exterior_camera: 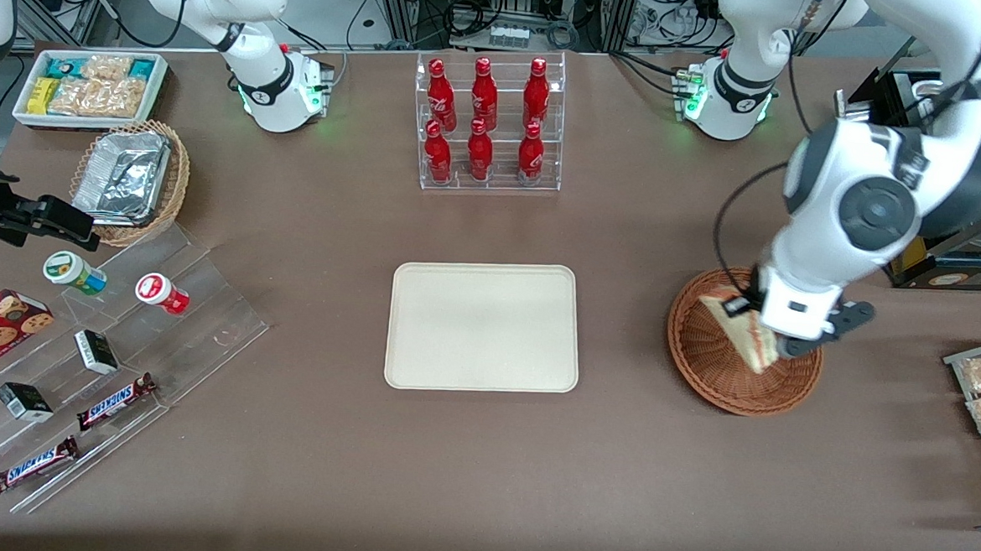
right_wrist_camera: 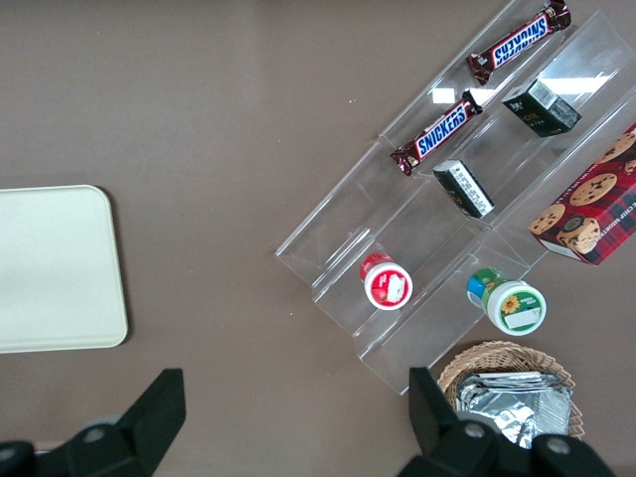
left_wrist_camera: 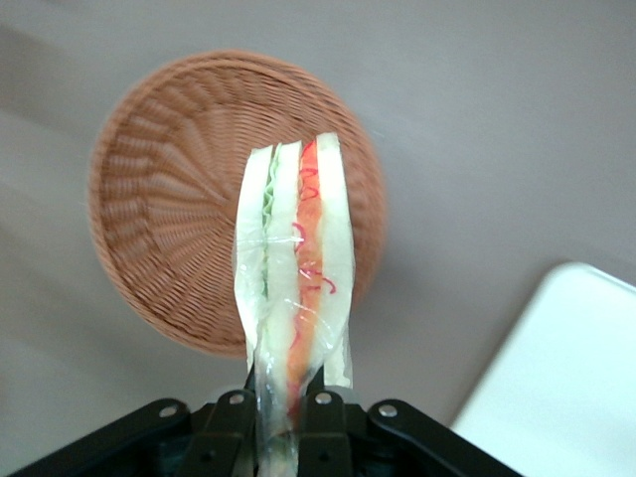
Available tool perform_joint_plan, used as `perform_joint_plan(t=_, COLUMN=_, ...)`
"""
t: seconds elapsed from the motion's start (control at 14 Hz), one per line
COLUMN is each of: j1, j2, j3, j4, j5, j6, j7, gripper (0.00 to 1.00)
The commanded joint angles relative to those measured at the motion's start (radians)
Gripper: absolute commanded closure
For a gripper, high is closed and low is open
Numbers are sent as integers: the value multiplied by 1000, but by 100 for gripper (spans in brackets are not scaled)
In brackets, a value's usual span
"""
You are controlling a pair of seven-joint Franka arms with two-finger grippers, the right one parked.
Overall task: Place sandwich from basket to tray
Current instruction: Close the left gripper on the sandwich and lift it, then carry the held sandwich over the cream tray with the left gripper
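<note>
Your pincer holds the sandwich up above the basket.

Its two fingers are squeezed tight on one end of the wrapped sandwich, and the long part of the sandwich points away from the pincer. From the front you can see the sandwich hanging tilted in the pincer over the round brown basket, not touching its bottom as far as you can tell. The cream tray lies flat on the brown desk, off to the side of the basket toward the parked arm's end, with some bare desk between them. So your next move is likely sideways toward the tray. Keep the sandwich high enough to pass the basket's rim, then bring it down on the tray.
</note>
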Motion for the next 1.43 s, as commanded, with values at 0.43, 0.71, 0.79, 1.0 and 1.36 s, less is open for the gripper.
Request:
perform_joint_plan(t=0.43, j1=-330, j2=300, j3=-2, j4=331, j5=18, j6=-13, j7=-110, gripper=100)
perform_joint_plan(t=0.71, j1=-429, j2=431, j3=0, j4=417, j5=91, j6=34, j7=-119, gripper=100)
perform_joint_plan(t=0.79, j1=-444, j2=446, j3=0, j4=417, j5=104, j6=60, j7=-131, gripper=100)
perform_joint_plan(t=1.0, j1=-472, j2=484, j3=0, j4=417, j5=104, j6=184, j7=-138, gripper=100)
perform_joint_plan(t=1.36, j1=-519, j2=552, j3=1, j4=420, j5=111, j6=289, j7=-121, gripper=100)
